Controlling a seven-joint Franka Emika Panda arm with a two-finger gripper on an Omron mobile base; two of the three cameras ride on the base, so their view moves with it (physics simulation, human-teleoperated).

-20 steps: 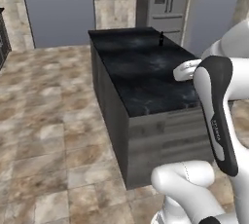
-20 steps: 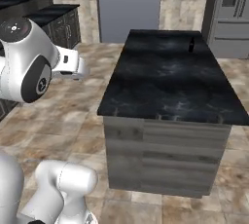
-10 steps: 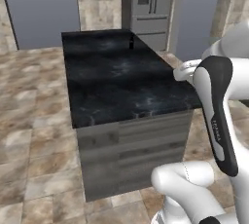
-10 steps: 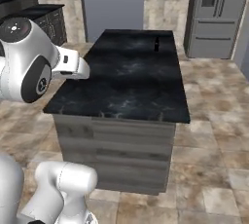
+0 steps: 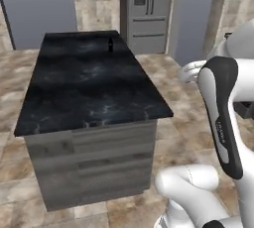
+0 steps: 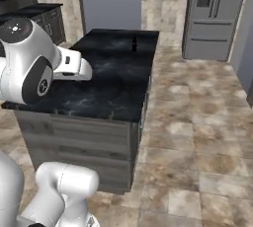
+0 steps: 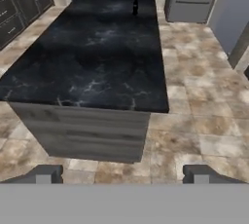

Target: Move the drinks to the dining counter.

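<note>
I am on the approach, nothing picked up yet: my gripper [image 7: 121, 174] hangs over the floor short of the near end of the black-topped island [image 5: 92, 85], its fingertips [image 7: 44, 174] standing wide apart with nothing between them. The one drink I can make out, a slim dark bottle [image 7: 135, 6], stands upright at the far end of the island, near the edge that faces the fridge [image 6: 213, 14], and well apart from my gripper. By my reckoning the next move calls for closing that gap, either by driving further along the island or by reaching out over the top, then coming down so the bottle sits between my fingers before I close. Against the earlier pictures the whole scene has swung: the island now sits squarer in front of me and the fridge has come further into view, so my base has driven round, and the bottle has not shifted on the top.
</note>
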